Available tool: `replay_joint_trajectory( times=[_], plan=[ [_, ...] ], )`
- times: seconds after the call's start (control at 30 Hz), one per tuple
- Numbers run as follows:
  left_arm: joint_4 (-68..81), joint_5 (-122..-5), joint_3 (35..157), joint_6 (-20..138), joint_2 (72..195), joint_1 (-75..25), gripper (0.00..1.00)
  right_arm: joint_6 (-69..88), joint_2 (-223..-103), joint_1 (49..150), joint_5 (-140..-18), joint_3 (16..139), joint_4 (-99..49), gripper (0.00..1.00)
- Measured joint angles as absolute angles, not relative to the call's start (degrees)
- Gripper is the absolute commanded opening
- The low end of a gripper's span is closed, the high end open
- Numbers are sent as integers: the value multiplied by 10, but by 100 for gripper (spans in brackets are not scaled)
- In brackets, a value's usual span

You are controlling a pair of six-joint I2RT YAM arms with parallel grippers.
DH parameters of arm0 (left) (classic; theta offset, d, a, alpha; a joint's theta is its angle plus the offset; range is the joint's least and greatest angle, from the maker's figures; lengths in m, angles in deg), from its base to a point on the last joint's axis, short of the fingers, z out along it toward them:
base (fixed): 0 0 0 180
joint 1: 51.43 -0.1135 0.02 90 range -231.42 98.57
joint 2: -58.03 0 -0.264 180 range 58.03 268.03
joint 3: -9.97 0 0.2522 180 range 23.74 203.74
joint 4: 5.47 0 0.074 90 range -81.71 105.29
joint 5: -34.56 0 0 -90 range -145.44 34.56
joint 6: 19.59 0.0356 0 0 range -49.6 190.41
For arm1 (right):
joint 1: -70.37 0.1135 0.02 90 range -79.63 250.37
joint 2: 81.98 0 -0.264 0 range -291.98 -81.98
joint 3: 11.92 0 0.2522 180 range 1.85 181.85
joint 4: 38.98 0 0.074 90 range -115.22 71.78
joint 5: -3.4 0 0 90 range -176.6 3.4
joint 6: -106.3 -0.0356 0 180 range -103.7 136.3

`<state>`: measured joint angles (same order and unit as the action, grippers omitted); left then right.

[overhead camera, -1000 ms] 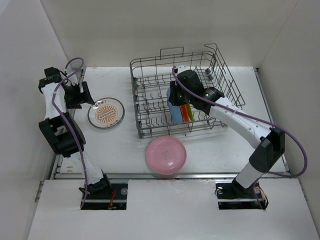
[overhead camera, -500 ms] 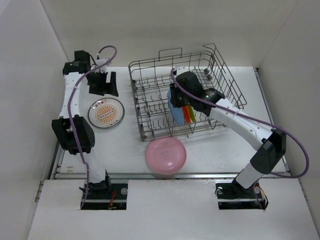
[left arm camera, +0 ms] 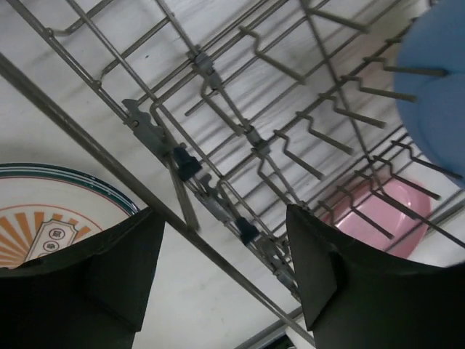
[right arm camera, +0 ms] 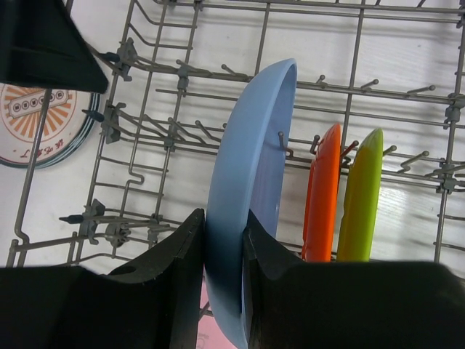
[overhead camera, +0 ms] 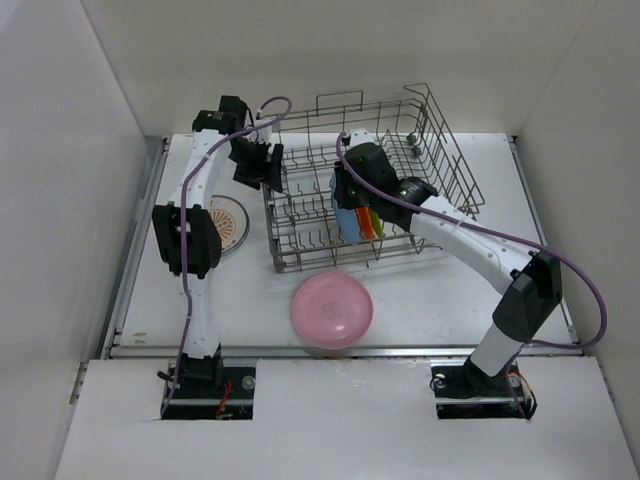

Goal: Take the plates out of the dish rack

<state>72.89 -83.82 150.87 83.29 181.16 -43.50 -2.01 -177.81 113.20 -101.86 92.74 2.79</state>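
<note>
The right end effector [right arm camera: 221, 243] was closed on the upper rim of the blue plate [right arm camera: 251, 174], with one jaw pressed on each face. This plate stood on its edge between the tines [right arm camera: 330, 80] of the dish rack [overhead camera: 300, 215]. Just to the right of this end effector, in its wrist view, the orange plate [right arm camera: 323, 196] and the lime green plate [right arm camera: 361, 193] also stood upright in the rack, close beside each other and a little apart from the blue one. The left end effector [left arm camera: 218, 243] hung over the left side of the rack with its jaws wide apart and held nothing; only the rack wires passed below the gap. On the side of its left jaw, outside the rack, the sunburst plate [left arm camera: 51, 211] lay flat on the tabletop [overhead camera: 450, 300]. Beyond its right jaw, the pink plate [left arm camera: 392, 211] was seen through the wires. It also lay flat on the tabletop, outside the near side of the rack.
</note>
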Motion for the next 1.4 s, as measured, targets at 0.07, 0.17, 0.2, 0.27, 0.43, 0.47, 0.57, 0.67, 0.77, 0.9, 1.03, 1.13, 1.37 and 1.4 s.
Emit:
replay_joint_trajectory(
  times=[0.07, 0.17, 0.2, 0.27, 0.43, 0.47, 0.57, 0.67, 0.77, 0.9, 1.03, 1.13, 1.37, 1.4],
  plan=[
    [733, -825, 1507, 819, 1836, -435, 44, -21, -1779, 1132, -1020, 927, 26, 0],
    [734, -808, 1499, 801, 1851, -435, 16, -22, -1779, 1132, -1021, 927, 26, 0],
    [735, -808, 1499, 786, 1852, -435, 7, -24, -1779, 1132, -1020, 927, 27, 0],
    [735, -786, 1501, 720, 1853, -434, 0, -29, -1781, 1132, -1021, 927, 26, 0],
    [749, -750, 1543, 697, 1874, -436, 0, -51, -1802, 1146, -1030, 960, 34, 0],
    [748, -739, 1551, 702, 1878, -433, 0, -55, -1810, 1147, -1035, 971, 40, 0],
    [735, -710, 1565, 707, 1883, -425, 0, -74, -1833, 1147, -1054, 1004, 62, 0],
    [716, -685, 1568, 712, 1884, -419, 0, -91, -1859, 1146, -1069, 1047, 93, 0],
    [700, -669, 1569, 715, 1884, -416, 0, -108, -1873, 1144, -1079, 1071, 111, 0],
    [690, -658, 1569, 717, 1884, -413, 0, -121, -1873, 1139, -1080, 1078, 121, 0],
    [685, -657, 1569, 717, 1884, -413, 0, -123, -1874, 1136, -1079, 1090, 135, 0],
    [683, -658, 1569, 717, 1884, -413, 0, -125, -1875, 1132, -1073, 1096, 141, 0],
    [681, -656, 1569, 717, 1884, -410, 0, -129, -1884, 1127, -1071, 1123, 170, 0],
    [681, -654, 1569, 717, 1884, -409, 0, -132, -1885, 1126, -1070, 1126, 173, 0]
  ],
)
